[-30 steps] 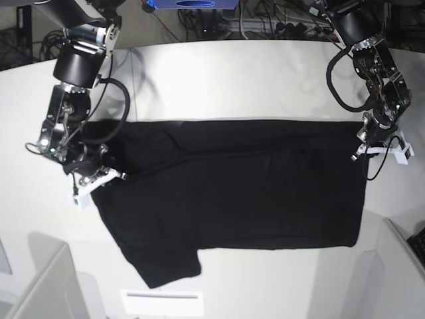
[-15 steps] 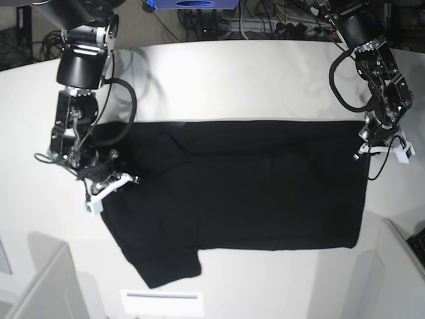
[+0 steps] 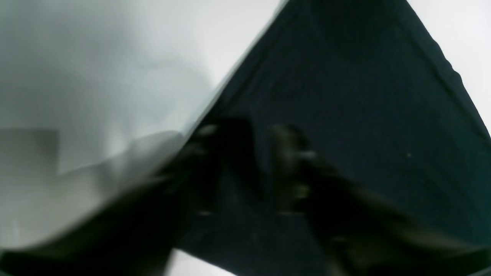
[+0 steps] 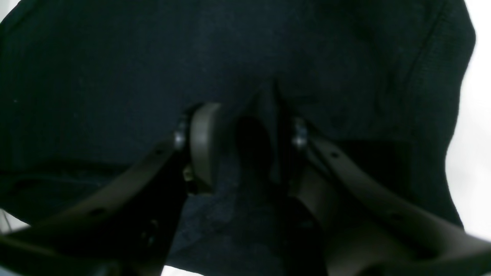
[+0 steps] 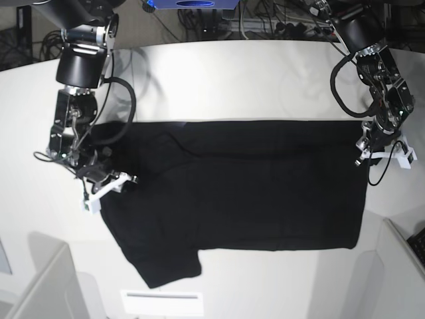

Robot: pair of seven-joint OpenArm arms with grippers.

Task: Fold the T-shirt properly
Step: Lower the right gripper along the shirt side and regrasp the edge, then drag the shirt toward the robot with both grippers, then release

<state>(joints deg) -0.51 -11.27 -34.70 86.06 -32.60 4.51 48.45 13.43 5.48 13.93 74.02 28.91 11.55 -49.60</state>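
At the bottom of the base view a white label [image 5: 161, 303] lies on the table [image 5: 252, 73], just below the lower sleeve of the T-shirt [image 5: 252, 193]. The T-shirt is spread flat across the middle of the frame, black side up, with no print showing. Its long upper edge runs level from left to right, its lower edge ends near the bottom right, and one sleeve juts down toward the lower left.

At the left of the frame the right gripper [image 5: 106, 189] sits at the shirt's left edge. In the right wrist view its two fingers [image 4: 201, 145] stand apart with black cloth lying between and under them; a ridge of cloth rises in the gap, but whether it is gripped cannot be told.

At the right of the frame the left gripper [image 5: 384, 151] hangs at the shirt's upper right corner. The left wrist view is blurred: dark fingers [image 3: 285, 153] appear spread over the cloth, beside a hem that crosses the frame diagonally with bare white table at the left.

Beyond the table's far edge, at the top of the frame, lie tangled cables [image 5: 265, 23].
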